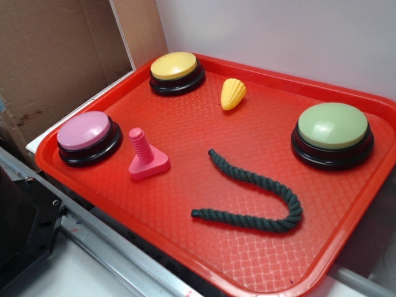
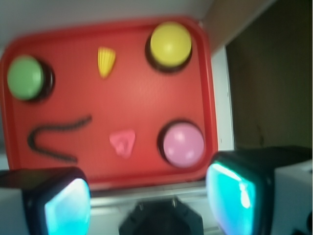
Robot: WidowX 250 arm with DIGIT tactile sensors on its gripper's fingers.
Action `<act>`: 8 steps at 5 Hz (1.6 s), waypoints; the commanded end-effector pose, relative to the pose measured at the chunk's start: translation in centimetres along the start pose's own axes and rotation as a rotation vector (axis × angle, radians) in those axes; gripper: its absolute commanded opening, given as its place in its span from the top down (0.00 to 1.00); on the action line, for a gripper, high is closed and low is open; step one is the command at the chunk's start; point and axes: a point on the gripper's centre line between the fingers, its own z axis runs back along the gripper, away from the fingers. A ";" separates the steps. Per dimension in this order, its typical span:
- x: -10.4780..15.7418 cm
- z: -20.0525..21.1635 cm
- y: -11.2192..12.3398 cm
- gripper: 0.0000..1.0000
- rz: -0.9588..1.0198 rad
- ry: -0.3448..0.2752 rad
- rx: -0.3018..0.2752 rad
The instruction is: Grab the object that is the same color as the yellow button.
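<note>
From the exterior view I see a red tray filling most of the frame, with the little yellow corn lying on its side in the upper middle, just to the right of the yellow button and apart from it. A pink button sits at the left edge of the tray, and a pink screw toy stands upright just beside it to the right. A green button is at the right, and a dark rope curls in a hook shape across the lower middle. Through the wrist view, which is blurred, the corn shows in the upper left-centre, between the green button and the yellow button. My gripper is at the bottom of that frame, its two fingers spread wide apart with nothing between them, near the tray's close edge and well apart from the corn.
</note>
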 end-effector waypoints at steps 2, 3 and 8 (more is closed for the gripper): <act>10.0 -4.3 -9.7 0.00 -0.272 0.053 0.163; 7.4 -5.2 -11.9 0.00 -0.376 0.039 0.207; 7.3 -9.8 -8.0 0.00 -0.164 -0.002 0.139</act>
